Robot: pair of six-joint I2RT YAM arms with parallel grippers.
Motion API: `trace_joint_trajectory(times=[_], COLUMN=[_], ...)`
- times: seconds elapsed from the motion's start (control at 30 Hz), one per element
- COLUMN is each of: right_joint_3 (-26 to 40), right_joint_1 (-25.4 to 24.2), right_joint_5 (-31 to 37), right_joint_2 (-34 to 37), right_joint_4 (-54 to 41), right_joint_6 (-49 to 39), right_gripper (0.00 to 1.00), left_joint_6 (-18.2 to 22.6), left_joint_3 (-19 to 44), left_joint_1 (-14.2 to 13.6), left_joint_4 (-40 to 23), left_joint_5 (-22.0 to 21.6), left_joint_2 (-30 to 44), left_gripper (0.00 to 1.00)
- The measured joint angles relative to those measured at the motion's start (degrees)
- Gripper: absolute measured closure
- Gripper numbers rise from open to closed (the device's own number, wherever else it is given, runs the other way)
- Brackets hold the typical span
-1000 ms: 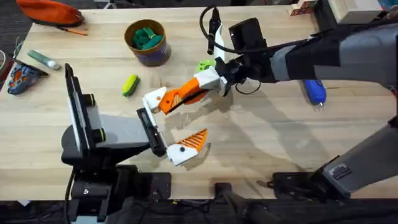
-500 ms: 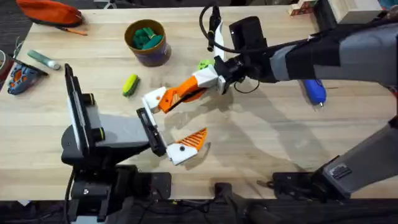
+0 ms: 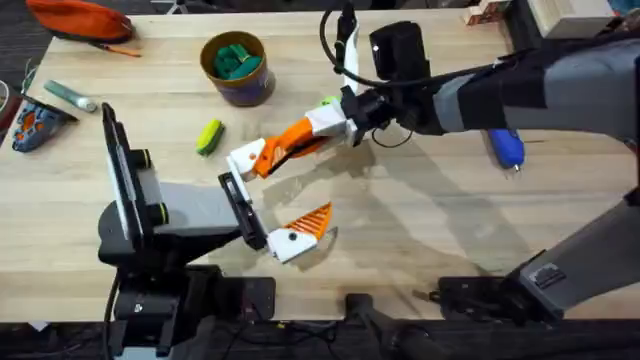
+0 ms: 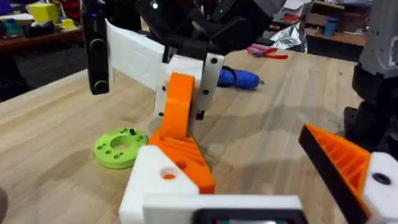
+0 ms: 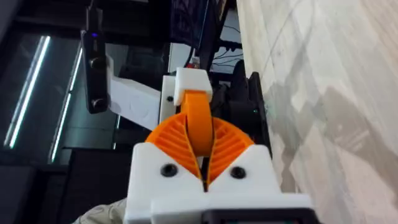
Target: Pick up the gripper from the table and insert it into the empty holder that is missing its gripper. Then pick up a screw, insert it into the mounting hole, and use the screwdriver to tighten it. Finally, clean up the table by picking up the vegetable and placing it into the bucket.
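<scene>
The right gripper (image 3: pixel 322 128), clamped on the orange gripper (image 3: pixel 283 150), has drifted slightly up-frame and leftward; the left gripper (image 3: pixel 268 215) stays spread open at lower centre.

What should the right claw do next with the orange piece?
Probably ease the gripper gently into the holder on the left arm's tip and line it up. The right claw is shut on it, and its white end is right at that tip, though whether it is seated can't be told.
</scene>
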Motion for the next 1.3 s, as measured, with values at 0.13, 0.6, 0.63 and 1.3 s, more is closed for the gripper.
trace_joint_trajectory(times=[0.13,0.6,0.63,1.3], right_joint_3=[-1.1,-4.2,-4.4,-4.8], right_joint_1=[0.1,0.7,0.7,3.0], right_joint_5=[-0.1,1.5,1.6,5.3], right_joint_2=[0.0,-0.4,-0.5,-1.2], right_joint_4=[2.4,10.4,10.5,12.2], right_joint_6=[1.6,8.0,8.3,12.5], right_gripper=[0.997,0.997,0.997,0.998], left_joint_6=[-0.1,-0.7,-0.8,-1.4], left_joint_3=[0.0,0.0,0.0,0.0], left_joint_1=[0.0,0.1,0.1,0.3], left_joint_4=[0.0,0.0,0.0,0.1], left_joint_5=[0.1,-0.4,-0.4,-1.7], left_joint_2=[0.0,0.0,0.0,0.1], left_gripper=[0.015,0.015,0.015,0.015])
